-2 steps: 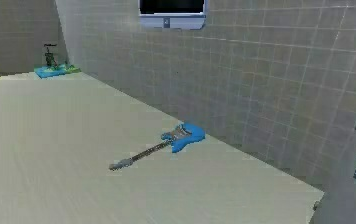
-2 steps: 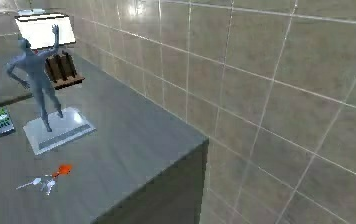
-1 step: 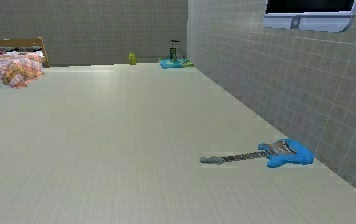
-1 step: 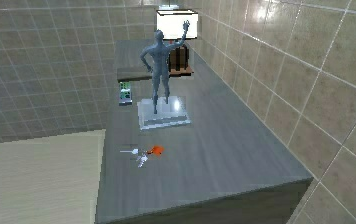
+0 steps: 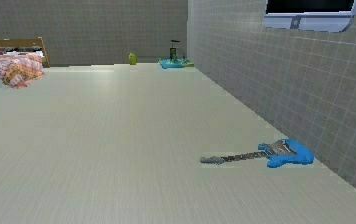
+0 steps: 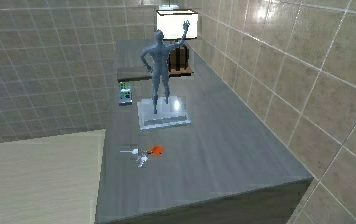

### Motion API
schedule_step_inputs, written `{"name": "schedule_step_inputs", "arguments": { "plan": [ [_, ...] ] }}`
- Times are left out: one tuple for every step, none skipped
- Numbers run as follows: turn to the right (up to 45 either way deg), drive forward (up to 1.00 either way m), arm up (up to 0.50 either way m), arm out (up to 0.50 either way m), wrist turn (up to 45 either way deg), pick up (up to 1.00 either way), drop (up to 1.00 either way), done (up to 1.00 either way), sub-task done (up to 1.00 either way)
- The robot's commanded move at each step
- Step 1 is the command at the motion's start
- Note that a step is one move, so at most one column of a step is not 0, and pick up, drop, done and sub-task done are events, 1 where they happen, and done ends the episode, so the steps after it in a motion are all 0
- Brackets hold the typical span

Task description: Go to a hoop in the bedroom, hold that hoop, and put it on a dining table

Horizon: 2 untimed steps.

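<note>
Step in hand: the first one, I judge, which is finding the hoop. The bed (image 5: 13, 68) at the floor's far left edge suggests this is the bedroom.
Hoop: I cannot tell where it is; no ring shape can be made out among the things on the floor (image 5: 116, 140) or on the cabinet.
Gripper: I cannot tell how the jaws stand.
Floor, right edge: a blue guitar (image 5: 276, 153) lies flat near the tiled wall, below a screen (image 5: 311, 12) hung on that wall.
Floor, far edge: a small green thing (image 5: 132, 58) stands against the back wall. A flat teal thing (image 5: 175, 63) with something dark and upright on it sits in the far right corner. Both are too small to name.
Grey cabinet (image 6: 216, 140): a blue-grey statue (image 6: 161, 75) of a standing figure is upright on its plinth, toward the top's left edge.
Cabinet, far end: a white box shape (image 6: 176, 22) stands there.
Cabinet, left edge: a small upright item (image 6: 126, 95) is just beside the statue. A small orange and white thing (image 6: 146, 152) lies nearer the front.
Next move: probably driving on across the open floor and turning to scan the far wall and the bed side. The guitar should be kept clear of the wheels.
Risk: taking one of the small far blobs for the hoop before its shape is plain.
</note>
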Motion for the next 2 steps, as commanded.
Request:
{"name": "schedule_step_inputs", "arguments": {
  "plan": [
    [0.0,0.0,0.38,0.0,0.0,0.0,0.0,0.0,0.0],
    [0.0,0.0,0.0,0.12,0.0,0.0,0.0,0.0,0.0]
  ]
}}
